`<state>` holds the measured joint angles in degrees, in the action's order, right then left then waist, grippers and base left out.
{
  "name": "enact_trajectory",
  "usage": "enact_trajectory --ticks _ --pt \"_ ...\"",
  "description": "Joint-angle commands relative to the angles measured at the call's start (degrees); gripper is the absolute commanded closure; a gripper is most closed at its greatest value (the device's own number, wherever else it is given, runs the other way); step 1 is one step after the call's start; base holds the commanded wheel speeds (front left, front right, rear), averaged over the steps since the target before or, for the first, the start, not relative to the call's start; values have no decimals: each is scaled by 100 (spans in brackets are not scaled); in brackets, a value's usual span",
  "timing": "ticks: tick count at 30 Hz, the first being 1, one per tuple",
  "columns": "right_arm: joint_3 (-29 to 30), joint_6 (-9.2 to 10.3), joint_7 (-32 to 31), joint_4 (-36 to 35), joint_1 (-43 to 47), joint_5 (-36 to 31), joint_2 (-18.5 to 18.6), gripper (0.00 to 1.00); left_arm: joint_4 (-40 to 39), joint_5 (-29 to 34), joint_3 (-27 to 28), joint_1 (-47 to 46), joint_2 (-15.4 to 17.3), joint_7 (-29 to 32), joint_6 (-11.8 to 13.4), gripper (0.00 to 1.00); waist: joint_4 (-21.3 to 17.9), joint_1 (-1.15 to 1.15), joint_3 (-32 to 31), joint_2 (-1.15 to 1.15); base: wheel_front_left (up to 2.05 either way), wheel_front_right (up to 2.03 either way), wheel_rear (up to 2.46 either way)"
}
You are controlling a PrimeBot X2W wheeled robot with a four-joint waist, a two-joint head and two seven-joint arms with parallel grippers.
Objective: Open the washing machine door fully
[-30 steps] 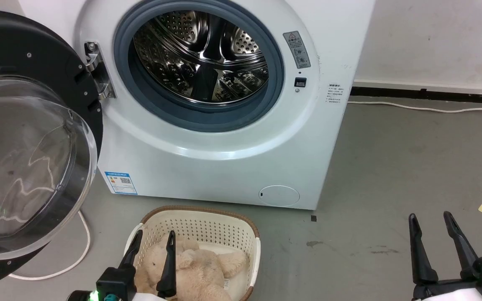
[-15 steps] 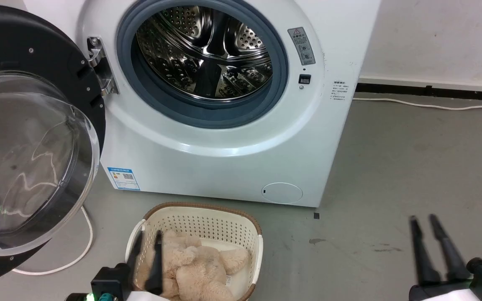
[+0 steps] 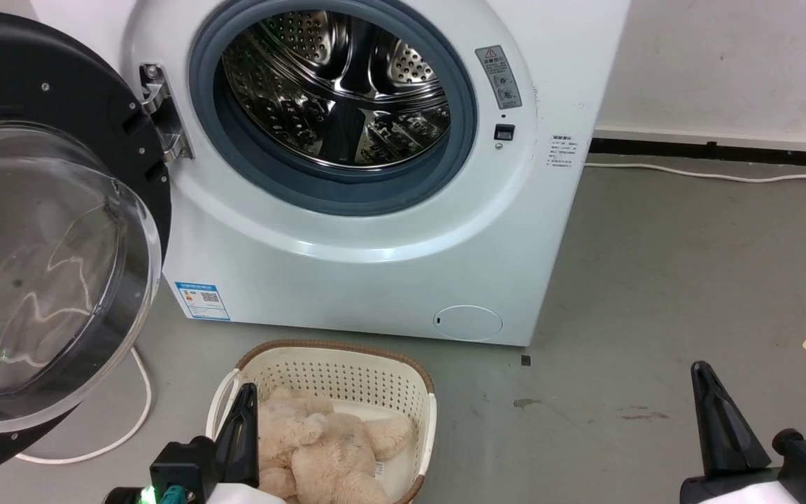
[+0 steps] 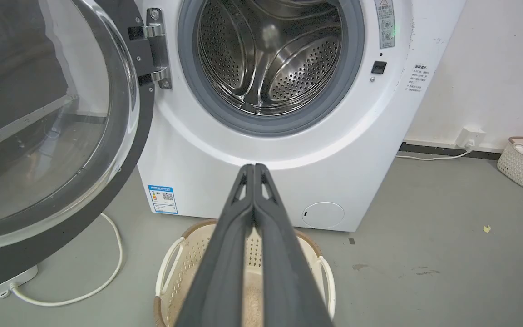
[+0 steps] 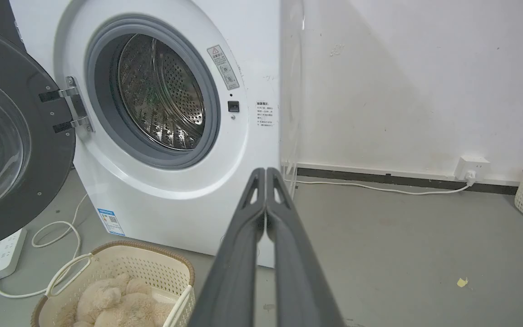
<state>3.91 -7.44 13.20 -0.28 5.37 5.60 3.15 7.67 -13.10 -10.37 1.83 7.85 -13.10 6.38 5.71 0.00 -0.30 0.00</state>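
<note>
Hovering low, my left gripper (image 3: 247, 404) has its fingers pressed together on nothing. The washing machine door (image 3: 46, 245) hangs up and to its left, swung wide on its hinge (image 3: 159, 108) and well apart from the fingers. The basket (image 3: 347, 378) with a plush toy (image 3: 319, 448) lies just right of them. My right gripper (image 3: 704, 374), likewise pressed together and empty, is far to the right over the grey floor (image 3: 655, 280).

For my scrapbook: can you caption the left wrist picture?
Shut dark fingers point at the white washing machine, its round black glass-centred door wide open.
</note>
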Motion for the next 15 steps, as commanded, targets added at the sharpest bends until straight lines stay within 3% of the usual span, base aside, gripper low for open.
enact_trajectory --ticks 1,15 --pt "-16 -1 -41 5 -63 -31 -3 100 -36 64 34 -24 -38 39 -32 100 -8 0 1 0 0 0 0" --pt "-61 -1 -193 7 -119 -94 -6 100 -123 212 154 -43 -93 190 -104 100 -75 0 4 0 0 0 0"
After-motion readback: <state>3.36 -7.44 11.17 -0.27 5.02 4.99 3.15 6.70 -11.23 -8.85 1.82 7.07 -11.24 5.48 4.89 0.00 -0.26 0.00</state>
